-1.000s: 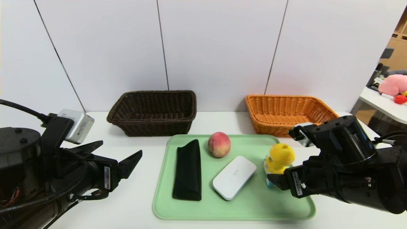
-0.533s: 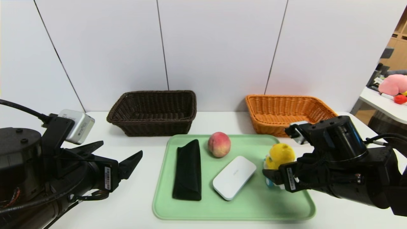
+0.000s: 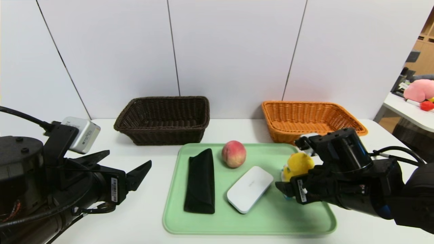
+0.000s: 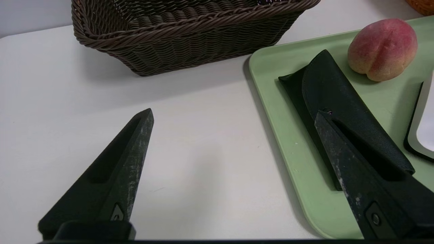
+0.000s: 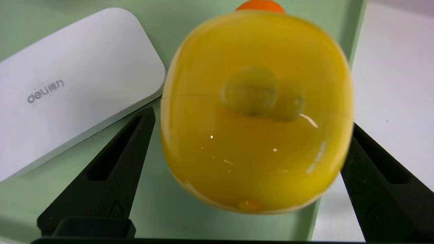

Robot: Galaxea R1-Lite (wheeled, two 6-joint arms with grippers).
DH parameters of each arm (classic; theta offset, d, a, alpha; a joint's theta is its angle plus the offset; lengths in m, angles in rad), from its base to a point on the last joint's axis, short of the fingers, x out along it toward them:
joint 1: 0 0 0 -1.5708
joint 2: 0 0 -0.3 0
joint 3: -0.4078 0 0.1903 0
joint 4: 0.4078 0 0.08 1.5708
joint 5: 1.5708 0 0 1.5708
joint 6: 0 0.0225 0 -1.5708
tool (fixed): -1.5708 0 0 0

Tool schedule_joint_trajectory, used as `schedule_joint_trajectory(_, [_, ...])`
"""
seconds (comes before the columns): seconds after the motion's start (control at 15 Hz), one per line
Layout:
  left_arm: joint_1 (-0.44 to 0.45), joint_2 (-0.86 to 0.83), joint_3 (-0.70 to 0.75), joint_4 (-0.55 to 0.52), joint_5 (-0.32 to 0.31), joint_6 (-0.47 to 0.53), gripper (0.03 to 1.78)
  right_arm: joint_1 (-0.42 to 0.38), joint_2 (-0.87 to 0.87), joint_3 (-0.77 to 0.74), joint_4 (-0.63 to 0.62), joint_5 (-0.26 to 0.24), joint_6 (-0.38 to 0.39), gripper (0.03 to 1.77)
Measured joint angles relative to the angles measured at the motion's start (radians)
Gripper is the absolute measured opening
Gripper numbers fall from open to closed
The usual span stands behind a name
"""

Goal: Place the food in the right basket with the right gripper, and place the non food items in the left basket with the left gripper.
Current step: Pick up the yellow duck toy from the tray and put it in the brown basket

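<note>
A light green plastic tray (image 3: 190,220) was seen on the white table (image 3: 142,210), in front of a dark brown wicker basket (image 3: 162,119) at the far left and an orange wicker basket (image 3: 305,118) at the far right. On the tray, a black soft pouch (image 3: 200,181) was laid at the left, with its long axis running from near to far and its narrower end pointing far. A pink-red peach (image 3: 234,154) was placed at the far middle. A white rounded flat case (image 3: 249,189) was set with its long axis diagonal, from near left to far right; the word "deli" could be read on it in the right wrist view. A yellow glossy duck-like toy (image 5: 257,112) was standing at the right edge of the tray.

The right gripper (image 5: 251,166) was held around the toy, its fingers spread on both sides; contact could not be told. The left gripper (image 4: 234,142) was kept spread wide above the table, left of the tray.
</note>
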Motion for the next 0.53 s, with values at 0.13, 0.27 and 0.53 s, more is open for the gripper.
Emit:
schedule_joint_trajectory(0.13, [-0.001, 0.0, 0.0, 0.0, -0.001, 0.0, 1.69, -0.01, 0.014, 0.0, -0.001, -0.001, 0.0, 1.7])
schedule_joint_trajectory(0.27, [0.0, 0.0, 0.0, 0.0, -0.001, 0.0, 1.69, -0.012, 0.023, 0.0, -0.001, 0.0, 0.0, 1.7])
schedule_joint_trajectory(0.53, [0.0, -0.004, 0.0, 0.0, -0.001, 0.0, 1.69, -0.021, 0.055, 0.003, -0.052, 0.002, -0.002, 1.7])
